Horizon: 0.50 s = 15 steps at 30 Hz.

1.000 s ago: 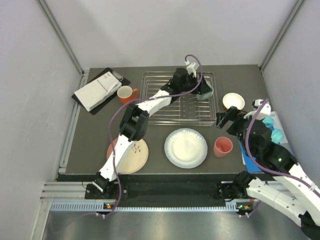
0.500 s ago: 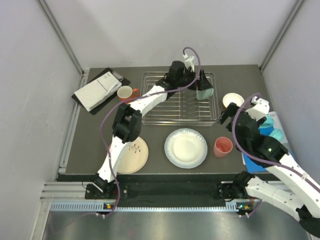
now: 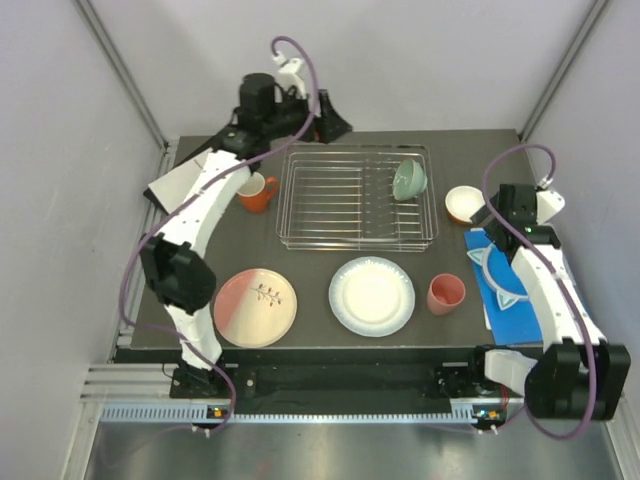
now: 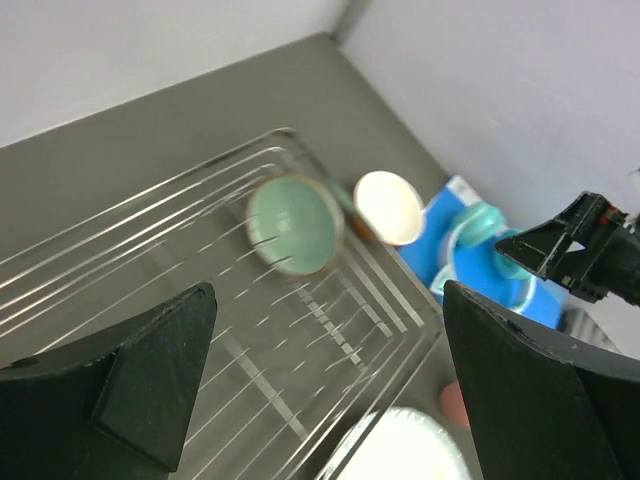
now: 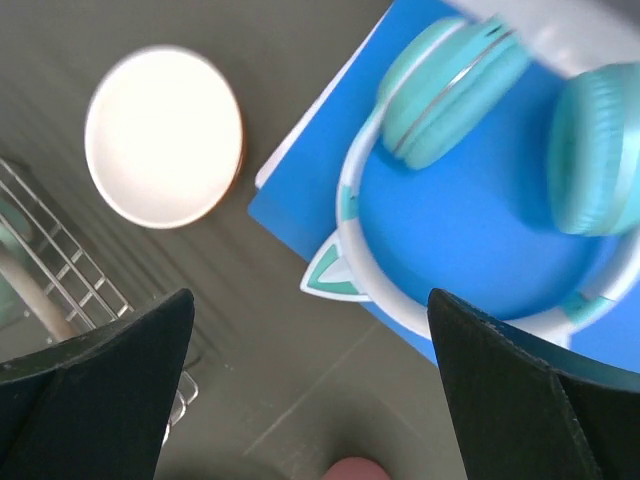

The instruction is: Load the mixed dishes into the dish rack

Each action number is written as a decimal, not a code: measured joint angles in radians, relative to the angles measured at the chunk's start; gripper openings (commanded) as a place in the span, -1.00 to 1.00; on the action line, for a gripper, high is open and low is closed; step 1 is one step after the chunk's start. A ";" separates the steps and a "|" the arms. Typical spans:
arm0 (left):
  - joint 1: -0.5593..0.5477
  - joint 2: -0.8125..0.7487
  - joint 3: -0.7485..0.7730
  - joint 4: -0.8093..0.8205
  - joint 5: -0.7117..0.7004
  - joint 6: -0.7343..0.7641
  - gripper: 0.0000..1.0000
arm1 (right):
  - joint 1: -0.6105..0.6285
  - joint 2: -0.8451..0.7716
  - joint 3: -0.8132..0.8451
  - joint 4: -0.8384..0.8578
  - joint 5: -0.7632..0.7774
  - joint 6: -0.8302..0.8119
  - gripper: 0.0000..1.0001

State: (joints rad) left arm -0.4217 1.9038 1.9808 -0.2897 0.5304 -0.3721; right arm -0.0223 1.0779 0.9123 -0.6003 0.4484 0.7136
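Observation:
The mint green bowl (image 3: 409,179) (image 4: 295,222) leans on its edge in the back right corner of the silver wire dish rack (image 3: 340,205) (image 4: 150,270). My left gripper (image 3: 330,122) (image 4: 328,300) hangs open and empty, high over the rack's back edge. The orange mug (image 3: 256,191) stands left of the rack. In front of it lie the pink-and-cream plate (image 3: 254,306) and the white plate (image 3: 372,295), with the salmon-pink cup (image 3: 446,294) (image 5: 355,468) to their right. Open and empty, my right gripper (image 3: 500,222) (image 5: 308,300) hovers over the table right of the rack.
A small white bowl (image 3: 466,204) (image 5: 163,135) sits right of the rack. Turquoise headphones (image 3: 505,280) (image 5: 480,170) lie on a blue pad (image 3: 515,315) (image 5: 450,230) at the right edge. A black-and-white booklet (image 3: 190,180) lies at the back left, partly under my left arm.
My left gripper opened, left the mint green bowl in the rack, then rose and pulled back to the left. My right arm swung to the right, over the blue pad.

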 measured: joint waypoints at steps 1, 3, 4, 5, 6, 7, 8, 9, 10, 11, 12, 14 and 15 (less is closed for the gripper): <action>0.026 -0.027 -0.015 -0.025 -0.002 0.016 0.98 | -0.006 0.036 0.003 0.010 -0.027 -0.003 0.99; 0.091 -0.097 -0.072 -0.066 -0.012 0.058 0.98 | -0.012 0.115 0.016 0.029 -0.089 -0.006 0.99; 0.122 -0.129 -0.101 -0.091 -0.023 0.076 0.98 | -0.012 0.146 0.025 0.040 -0.122 -0.006 0.99; 0.148 -0.158 -0.130 -0.107 -0.032 0.096 0.98 | -0.012 0.169 0.033 0.054 -0.145 -0.006 0.99; 0.166 -0.187 -0.159 -0.124 -0.045 0.115 0.98 | -0.012 0.183 0.040 0.063 -0.163 -0.006 0.99; 0.176 -0.214 -0.184 -0.149 -0.058 0.135 0.98 | -0.013 0.201 0.052 0.075 -0.183 -0.006 0.99; 0.178 -0.232 -0.201 -0.164 -0.067 0.150 0.98 | -0.013 0.211 0.060 0.084 -0.193 -0.006 0.99; 0.177 -0.253 -0.222 -0.178 -0.080 0.169 0.98 | -0.014 0.224 0.073 0.088 -0.203 -0.005 0.99; 0.174 -0.274 -0.241 -0.200 -0.088 0.189 0.98 | -0.014 0.236 0.086 0.096 -0.212 -0.005 1.00; 0.170 -0.296 -0.262 -0.220 -0.104 0.210 0.98 | -0.015 0.248 0.098 0.104 -0.219 -0.005 0.99; 0.169 -0.312 -0.276 -0.235 -0.113 0.225 0.98 | -0.016 0.257 0.106 0.109 -0.222 -0.005 0.99; 0.166 -0.352 -0.315 -0.270 -0.140 0.259 0.98 | -0.025 0.281 0.121 0.127 -0.228 -0.005 0.99; 0.167 -0.370 -0.331 -0.289 -0.156 0.272 0.98 | -0.031 0.296 0.126 0.138 -0.229 -0.005 0.99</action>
State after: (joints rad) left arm -0.2543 1.5333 1.6497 -0.5785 0.3740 -0.1001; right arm -0.0532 1.3739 1.0378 -0.4625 0.2192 0.7090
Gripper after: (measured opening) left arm 0.991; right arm 0.996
